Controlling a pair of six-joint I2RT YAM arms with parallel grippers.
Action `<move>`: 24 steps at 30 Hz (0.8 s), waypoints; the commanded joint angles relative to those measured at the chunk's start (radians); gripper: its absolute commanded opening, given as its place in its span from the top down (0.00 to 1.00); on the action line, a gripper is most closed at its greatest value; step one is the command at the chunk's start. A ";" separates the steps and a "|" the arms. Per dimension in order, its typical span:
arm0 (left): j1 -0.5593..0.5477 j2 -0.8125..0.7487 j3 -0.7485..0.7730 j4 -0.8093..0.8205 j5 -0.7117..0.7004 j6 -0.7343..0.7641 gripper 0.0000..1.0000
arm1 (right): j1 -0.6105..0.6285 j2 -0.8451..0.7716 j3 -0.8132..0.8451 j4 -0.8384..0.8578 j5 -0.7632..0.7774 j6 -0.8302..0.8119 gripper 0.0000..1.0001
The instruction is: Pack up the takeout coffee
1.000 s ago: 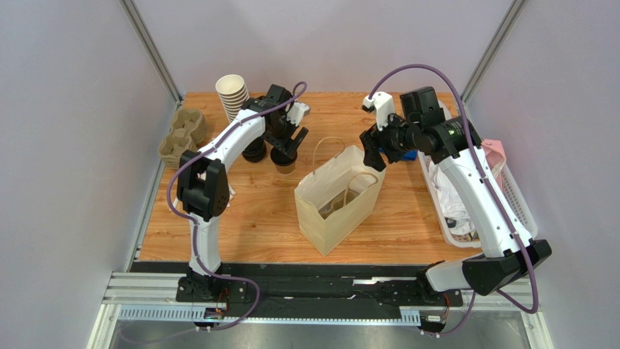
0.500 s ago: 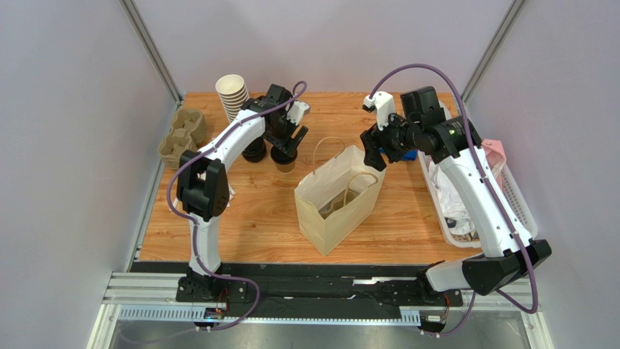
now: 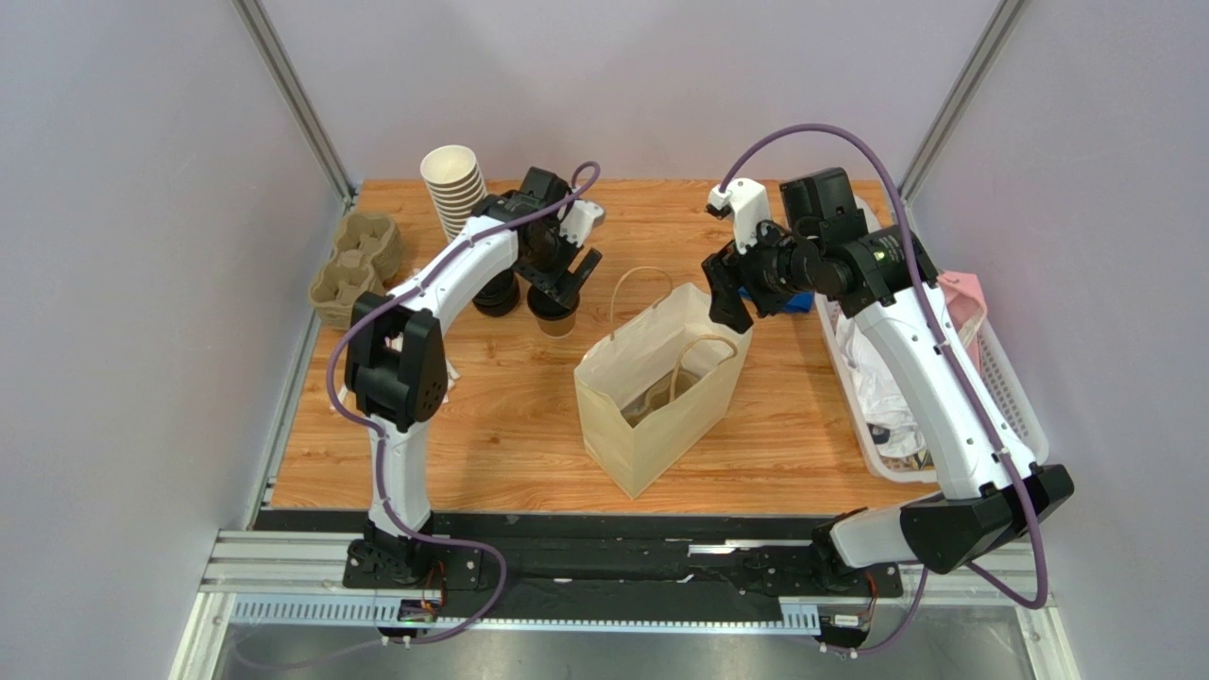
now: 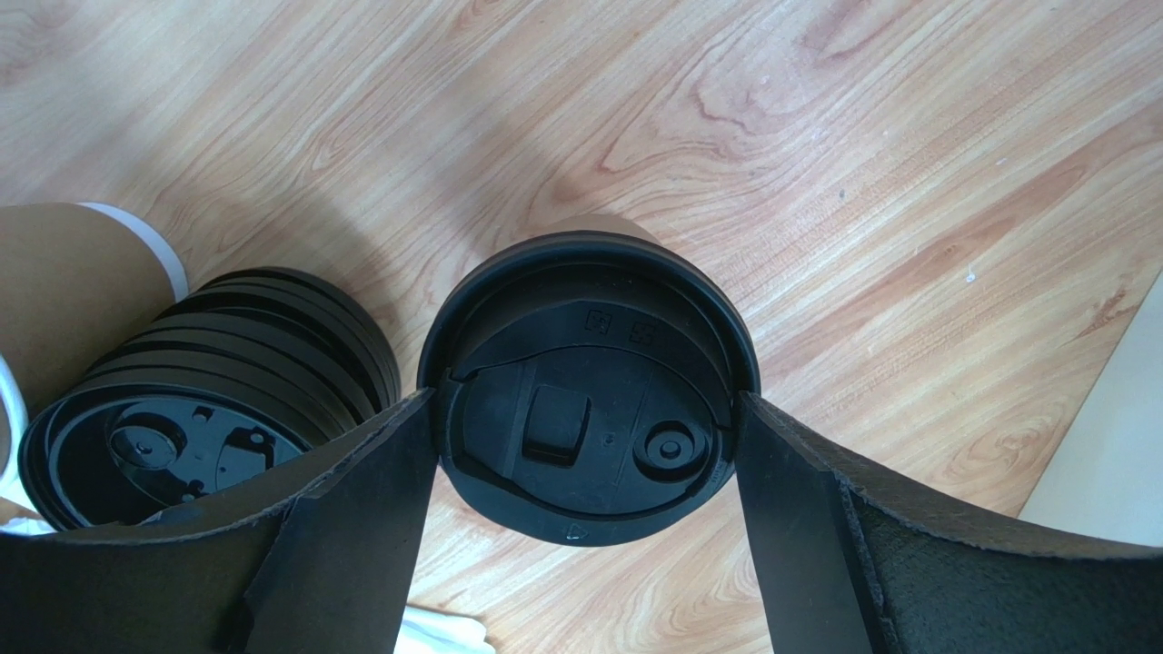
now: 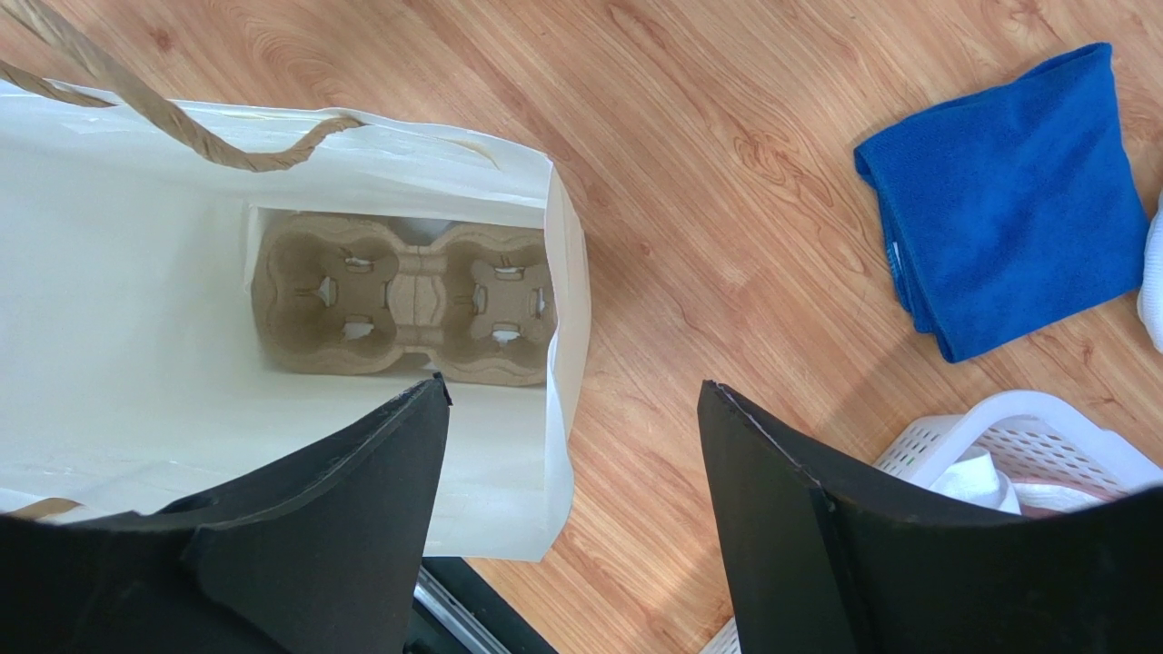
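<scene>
The takeout coffee [image 4: 587, 409], a kraft cup with a black lid, stands on the wood table behind the paper bag [image 3: 660, 383]; from above only its lower side [image 3: 556, 323] peeks out under the gripper. My left gripper [image 4: 587, 395] reaches down over it, and its two fingers [image 4: 369, 504] meet the lid's rim on both sides. My right gripper [image 5: 571, 388] hangs open above the bag's right wall [image 5: 567, 341] with nothing held. A cardboard cup carrier [image 5: 410, 293] lies at the bottom of the bag.
A stack of loose black lids [image 4: 205, 409] and a stack of lidless cups [image 3: 454, 184] sit just left of the coffee. Spare cup carriers [image 3: 355, 262] lie at the table's left edge. A blue cloth [image 5: 1010, 205] and a white basket [image 3: 979, 383] are at the right.
</scene>
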 commanded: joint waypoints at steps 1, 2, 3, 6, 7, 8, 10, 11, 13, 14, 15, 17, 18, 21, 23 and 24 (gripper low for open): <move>-0.006 0.029 -0.017 -0.006 -0.009 0.030 0.15 | -0.005 0.006 0.037 0.009 -0.019 0.005 0.28; -0.006 0.029 -0.017 -0.006 -0.009 0.030 0.15 | -0.006 0.006 0.039 0.009 -0.019 0.005 0.28; -0.008 0.031 -0.020 -0.006 -0.009 0.035 0.16 | -0.005 0.008 0.041 0.007 -0.019 0.007 0.28; -0.008 0.026 -0.016 -0.007 -0.002 0.036 0.25 | -0.005 0.008 0.045 0.009 -0.017 0.007 0.28; -0.009 0.022 -0.016 -0.010 -0.002 0.036 0.28 | -0.005 0.009 0.047 0.009 -0.016 0.008 0.28; -0.009 0.017 -0.013 -0.013 0.001 0.038 0.31 | -0.005 0.009 0.050 0.009 -0.017 0.008 0.28; -0.012 0.000 -0.010 -0.019 -0.002 0.045 0.38 | -0.005 0.009 0.051 0.010 -0.019 0.008 0.28; -0.015 -0.007 -0.008 -0.021 -0.002 0.050 0.40 | -0.005 0.011 0.051 0.009 -0.017 0.008 0.28; -0.017 -0.033 -0.001 -0.029 -0.005 0.054 0.44 | -0.006 0.013 0.054 0.009 -0.017 0.010 0.28; -0.017 -0.040 0.004 -0.044 -0.005 0.058 0.45 | -0.006 0.013 0.059 0.009 -0.017 0.010 0.27; -0.017 -0.055 0.022 -0.056 -0.002 0.061 0.49 | -0.006 0.014 0.060 0.010 -0.017 0.008 0.27; -0.017 -0.072 0.047 -0.085 0.006 0.070 0.53 | -0.008 0.016 0.065 0.010 -0.017 0.011 0.27; -0.017 -0.096 0.055 -0.094 0.014 0.073 0.58 | -0.008 0.016 0.071 0.010 -0.017 0.014 0.27; -0.017 -0.154 0.082 -0.139 0.043 0.090 0.66 | -0.012 0.014 0.076 0.014 -0.011 0.022 0.25; -0.019 -0.191 0.102 -0.170 0.051 0.097 0.70 | -0.017 0.014 0.079 0.012 -0.001 0.023 0.24; -0.017 -0.231 0.110 -0.182 0.061 0.101 0.71 | -0.023 0.011 0.080 0.012 0.002 0.025 0.23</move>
